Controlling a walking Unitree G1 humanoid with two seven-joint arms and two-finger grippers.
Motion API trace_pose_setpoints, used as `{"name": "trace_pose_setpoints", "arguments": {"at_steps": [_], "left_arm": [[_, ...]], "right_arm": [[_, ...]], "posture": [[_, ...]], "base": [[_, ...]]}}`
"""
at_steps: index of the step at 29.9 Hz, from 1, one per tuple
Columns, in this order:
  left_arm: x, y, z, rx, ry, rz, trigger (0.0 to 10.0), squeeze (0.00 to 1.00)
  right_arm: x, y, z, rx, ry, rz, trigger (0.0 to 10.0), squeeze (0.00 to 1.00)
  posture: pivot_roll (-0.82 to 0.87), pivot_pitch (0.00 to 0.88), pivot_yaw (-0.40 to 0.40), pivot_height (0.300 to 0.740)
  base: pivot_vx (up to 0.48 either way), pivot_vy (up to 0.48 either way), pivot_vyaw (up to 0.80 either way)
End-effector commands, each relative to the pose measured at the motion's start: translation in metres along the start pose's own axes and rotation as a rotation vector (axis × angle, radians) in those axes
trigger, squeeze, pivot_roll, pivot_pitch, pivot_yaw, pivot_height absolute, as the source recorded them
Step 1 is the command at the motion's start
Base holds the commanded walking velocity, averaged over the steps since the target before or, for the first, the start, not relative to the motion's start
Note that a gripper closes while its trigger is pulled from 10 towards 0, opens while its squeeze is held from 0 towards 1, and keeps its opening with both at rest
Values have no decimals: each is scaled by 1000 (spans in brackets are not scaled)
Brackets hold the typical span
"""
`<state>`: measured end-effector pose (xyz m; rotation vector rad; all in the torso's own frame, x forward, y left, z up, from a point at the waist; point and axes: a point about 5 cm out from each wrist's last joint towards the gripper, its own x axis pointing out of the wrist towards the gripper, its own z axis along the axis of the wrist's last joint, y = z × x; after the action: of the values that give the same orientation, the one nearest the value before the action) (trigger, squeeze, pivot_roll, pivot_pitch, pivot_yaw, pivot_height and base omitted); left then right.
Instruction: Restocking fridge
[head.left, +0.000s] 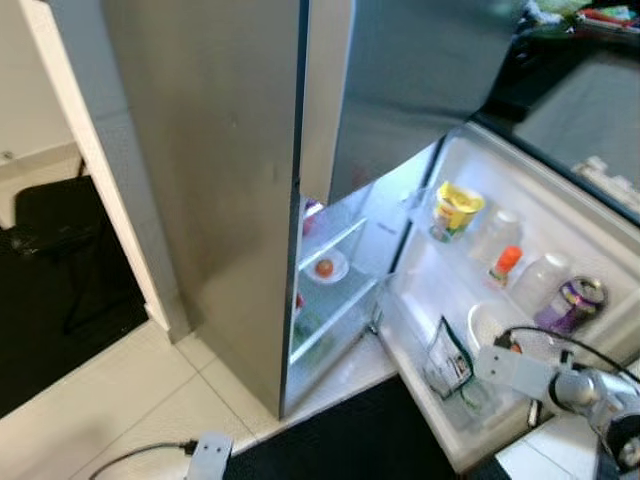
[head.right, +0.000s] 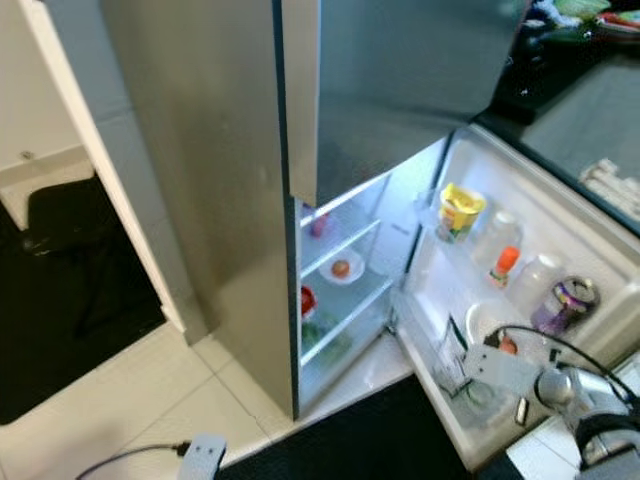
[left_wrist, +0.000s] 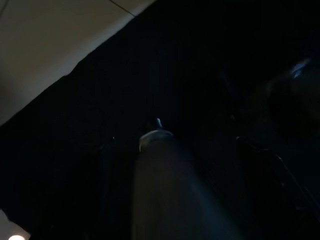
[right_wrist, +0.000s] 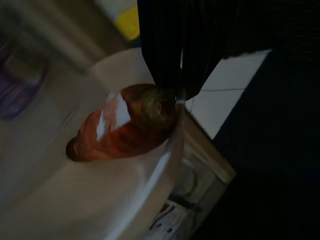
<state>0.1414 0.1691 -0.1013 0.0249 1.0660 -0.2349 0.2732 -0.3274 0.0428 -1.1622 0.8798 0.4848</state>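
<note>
I see my right gripper (right_wrist: 175, 85) pinched on the rim of a white bowl (right_wrist: 150, 190) holding a carrot (right_wrist: 125, 125), at the open fridge door (head.left: 450, 300) shelf; left gripper state unclear

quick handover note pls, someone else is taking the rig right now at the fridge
Right gripper: black fingers pinch the rim of a white bowl holding a carrot, held at the open fridge door.
Left gripper: arm is moving over the dark mat; fingers cannot be made out.
Door shelves carry a yellow cup, an orange-capped bottle, a purple can and a packet. Inside, a plate with a tomato sits on a shelf.
Done: door open, bowl brought up.
Left: set the bowl down, release, close the door.
</note>
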Motion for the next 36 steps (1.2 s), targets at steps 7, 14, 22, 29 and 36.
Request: {"name": "trace_pose_setpoints", "arguments": {"at_steps": [7,14,22,29,36], "left_arm": [[1,-2,4,7,-9,-4,10000,0],[1,-1,5,7,-10,-3,10000,0],[1,-2,5,10,-10,-4,10000,0],[1,-3,5,12,-10,-6,10000,0],[2,-4,8,24,-16,-17,10000,0]], "right_arm": [[-5,-8,-9,7,34,-50,10000,0],[-1,-1,2,8,-28,-2,10000,0],[8,19,23,19,-109,89,10000,0],[17,36,34,-1,-111,91,10000,0],[26,55,53,6,-124,53,10000,0]], "posture": [[-37,0,-22,740],[-34,0,-21,740],[-31,0,-23,740],[-34,0,-28,740],[-36,0,-26,740]], "base": [[0,0,-166],[0,0,0],[0,0,0],[0,0,0],[0,-73,0]]}}
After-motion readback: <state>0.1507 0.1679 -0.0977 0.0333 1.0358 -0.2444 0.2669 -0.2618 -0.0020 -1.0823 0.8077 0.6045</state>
